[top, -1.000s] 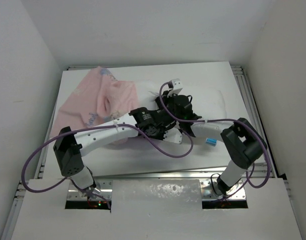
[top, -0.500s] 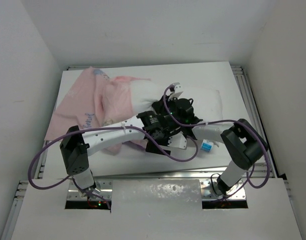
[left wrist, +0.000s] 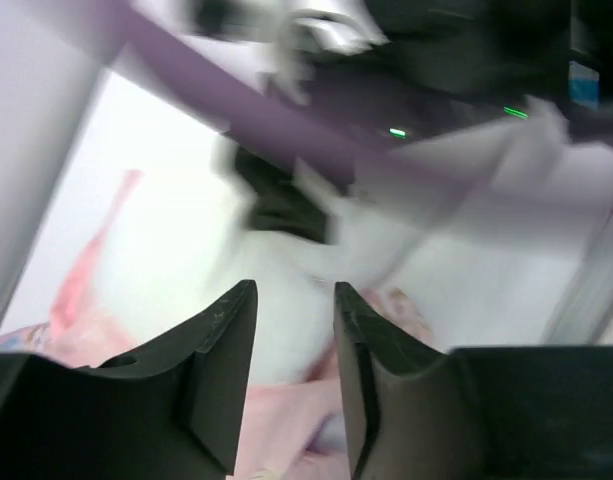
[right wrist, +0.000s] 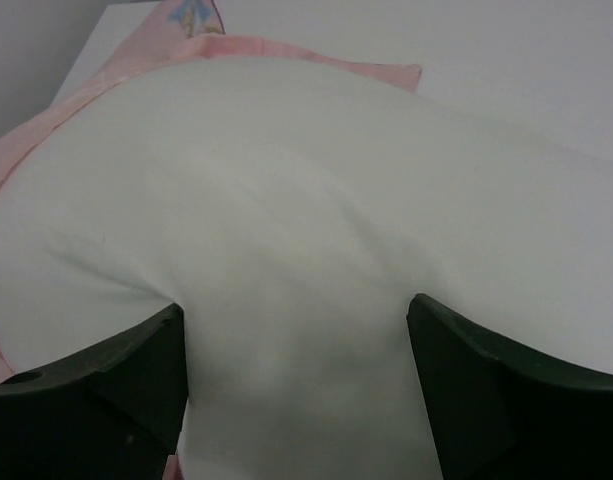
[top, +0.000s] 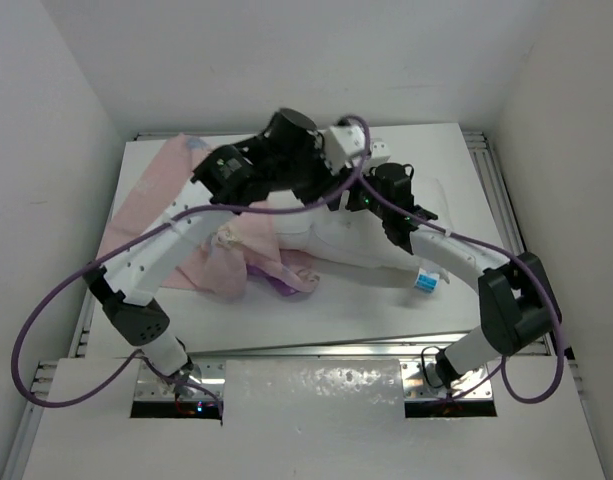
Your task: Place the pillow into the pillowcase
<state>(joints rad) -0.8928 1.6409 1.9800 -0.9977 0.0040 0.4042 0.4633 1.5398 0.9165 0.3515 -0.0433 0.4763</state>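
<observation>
The left fingers (left wrist: 293, 292) stood a little apart with nothing between them; past the gap we saw only a blur of white and pink cloth. The right fingers (right wrist: 294, 318) were spread wide, one on each side of a soft hump of the pillow (right wrist: 306, 200). We could not tell whether they pressed into it.

From above, both wrists hung close together over the middle of the surface (top: 436, 150). The left arm (top: 166, 250) reached in from the near left and the right arm (top: 456, 255) curved in from the near right, with purple cables (top: 46, 310) looping off both.

The pillow (top: 371, 250) lay across the middle and right of the surface, and its blue-and-white tag (top: 426, 281) was at the near right corner. The pillowcase (top: 151, 210) lay to the left, pale pink side showing, bunched in folds where it met the pillow's left end. In the right wrist view, a pink edge of the pillowcase (right wrist: 46, 140) ran along the pillow's far and left border. Most of the pillow lay bare outside the case.
</observation>
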